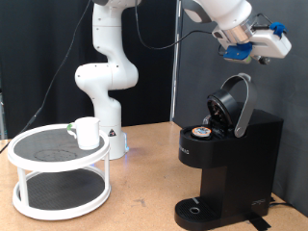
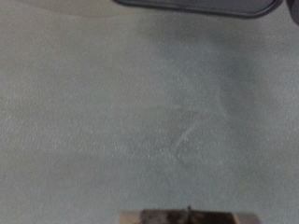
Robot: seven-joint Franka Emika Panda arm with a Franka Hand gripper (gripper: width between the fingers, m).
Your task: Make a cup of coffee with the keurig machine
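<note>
The black keurig machine [image 1: 231,159] stands at the exterior view's right with its domed lid [image 1: 231,101] tilted open. A small round pod [image 1: 202,132] sits in the open chamber. The round drip tray [image 1: 197,207] at its base holds nothing. The white cup [image 1: 88,132] stands on the top tier of a white round rack [image 1: 29,159] at the exterior view's left, with a green mark [image 1: 72,128] on the cup's handle side. My gripper [image 1: 238,56] hangs high above the open lid, apart from it, holding nothing that shows. The wrist view shows my fingertips at the bottom edge, over a pale grey surface.
The white robot base [image 1: 106,77] stands behind the rack. A pale vertical pole [image 1: 176,58] rises behind and left of the machine. A wooden tabletop [image 1: 144,183] lies between rack and machine. In the wrist view a dark edge [image 2: 196,7] and my fingertips show.
</note>
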